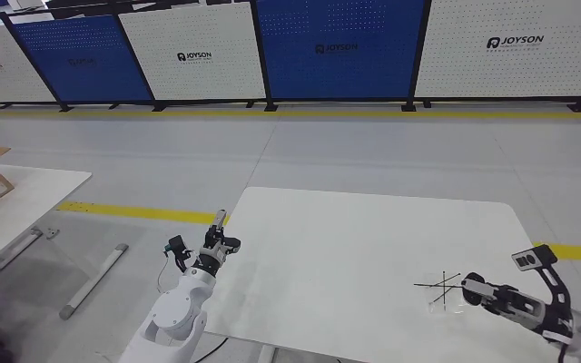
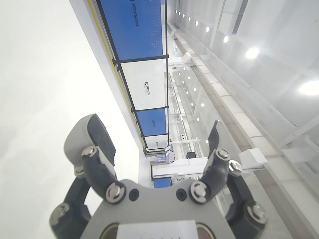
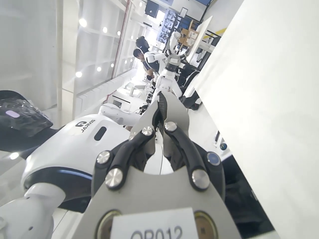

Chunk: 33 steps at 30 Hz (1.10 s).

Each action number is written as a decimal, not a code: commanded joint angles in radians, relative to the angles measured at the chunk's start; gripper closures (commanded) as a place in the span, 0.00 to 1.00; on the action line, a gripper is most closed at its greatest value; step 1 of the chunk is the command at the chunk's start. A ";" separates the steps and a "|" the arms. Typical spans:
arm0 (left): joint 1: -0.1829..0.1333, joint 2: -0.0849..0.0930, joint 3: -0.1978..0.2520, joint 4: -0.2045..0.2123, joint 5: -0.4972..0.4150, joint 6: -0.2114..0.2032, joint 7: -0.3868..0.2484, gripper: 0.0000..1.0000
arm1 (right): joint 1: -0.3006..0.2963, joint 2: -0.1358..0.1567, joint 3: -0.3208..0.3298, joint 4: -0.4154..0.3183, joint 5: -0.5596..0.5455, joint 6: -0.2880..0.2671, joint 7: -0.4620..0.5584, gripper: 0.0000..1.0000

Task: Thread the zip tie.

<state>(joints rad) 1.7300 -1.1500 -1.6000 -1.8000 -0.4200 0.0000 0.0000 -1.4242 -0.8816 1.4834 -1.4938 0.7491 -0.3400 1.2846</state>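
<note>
finds zip ties [image 1: 439, 286] crossed on the desk [image 1: 363, 245] just beside pressed-together right fingers [image 3: 174, 111], well apart from spread left fingers [image 2: 99, 135].

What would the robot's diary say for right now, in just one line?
left claw: open, empty, by table edge | right claw: shut, holding one zip tie | zip ties: crossed on table

Ceiling lamps [image 2: 251, 52] flaring overhead; white table [image 1: 363, 245] glaring, washing out; straight lines bowing toward wrist-view edges.
</note>
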 commanded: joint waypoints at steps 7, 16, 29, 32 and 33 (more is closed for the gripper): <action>0.000 0.000 0.000 0.000 0.000 0.000 0.000 0.00 | -0.024 -0.031 -0.007 -0.023 -0.030 0.000 -0.043 1.00; 0.000 0.000 0.000 0.000 0.000 0.000 0.000 0.00 | -0.024 -0.031 -0.007 -0.023 -0.030 0.000 -0.043 1.00; 0.000 0.000 0.000 0.000 0.000 0.000 0.000 0.00 | -0.116 -0.073 0.048 -0.196 -0.029 0.000 -0.155 1.00; 0.000 0.000 0.000 0.000 0.000 0.000 0.000 0.00 | -0.123 -0.079 0.049 -0.204 -0.063 0.000 -0.173 1.00; 0.000 0.000 0.000 0.000 0.000 0.000 0.000 0.00 | -0.123 -0.079 0.049 -0.204 -0.063 0.000 -0.173 1.00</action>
<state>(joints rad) 1.7300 -1.1500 -1.6000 -1.8000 -0.4200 0.0000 0.0000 -1.5485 -0.9616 1.5329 -1.6992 0.6731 -0.3400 1.1079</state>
